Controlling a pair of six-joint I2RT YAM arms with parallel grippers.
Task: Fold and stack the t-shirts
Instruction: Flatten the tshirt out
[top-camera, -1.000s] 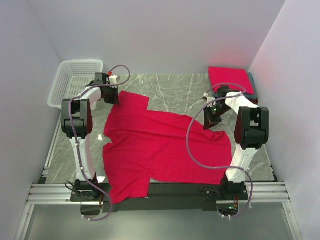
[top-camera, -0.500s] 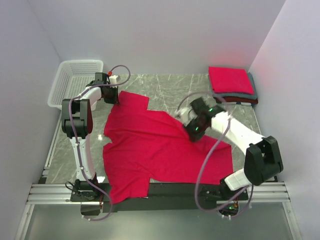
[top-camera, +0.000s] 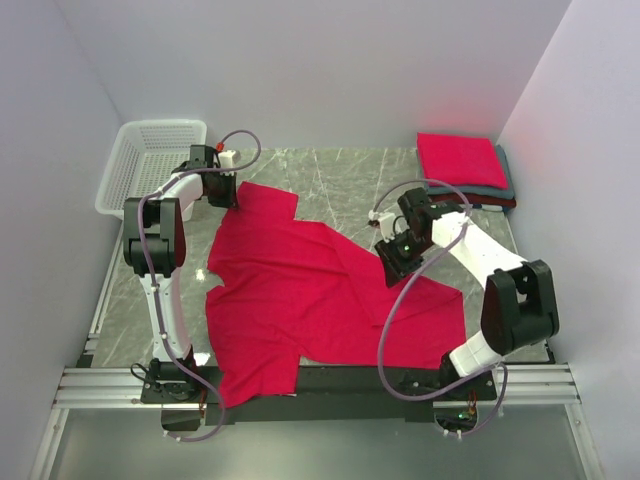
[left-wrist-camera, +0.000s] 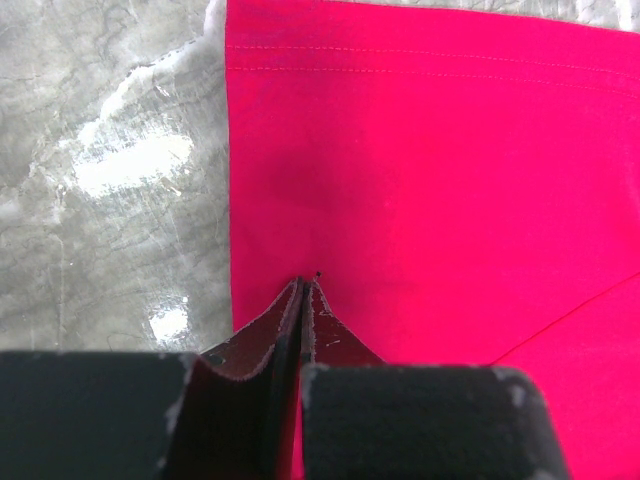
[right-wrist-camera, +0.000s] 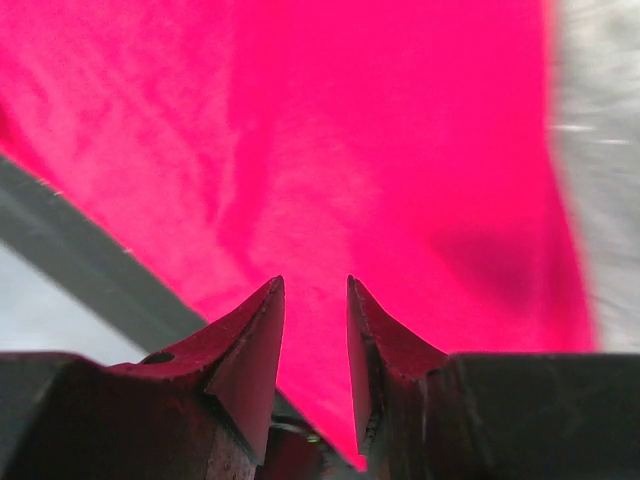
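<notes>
**Layout.** One crimson t-shirt (top-camera: 300, 310) lies spread on the bench (top-camera: 340, 180), its nearest corner just beside the white basket (top-camera: 125, 170). The folded stack (top-camera: 462, 160) sits well apart from the basket, at the opposite end of the bench. On the shirt's side away from the basket, a flap lies turned in over the body with a slanted edge. I judge a first fold to be under way and not yet squared.

**Fingers.** The left fingers (left-wrist-camera: 278, 330) are pressed together, tips down on the sleeve corner closest to the basket. Whether any cloth is nipped between them cannot be told from this view. The right fingers (right-wrist-camera: 255, 340) stand a narrow gap apart over the side of the shirt away from the basket. Red cloth shows through the gap but is not clamped.

**Hazards.**
- Cloth below the parted right tips may catch on a pad if they dip into it and lift again. That would raise the flap and undo the fold.
- If the left fingers do hold cloth and move before letting go, the sleeve would be dragged toward the basket and the body skewed.
- If they only press on the sleeve, a pull from the far side could slide the corner out and wrinkle the layer.
</notes>
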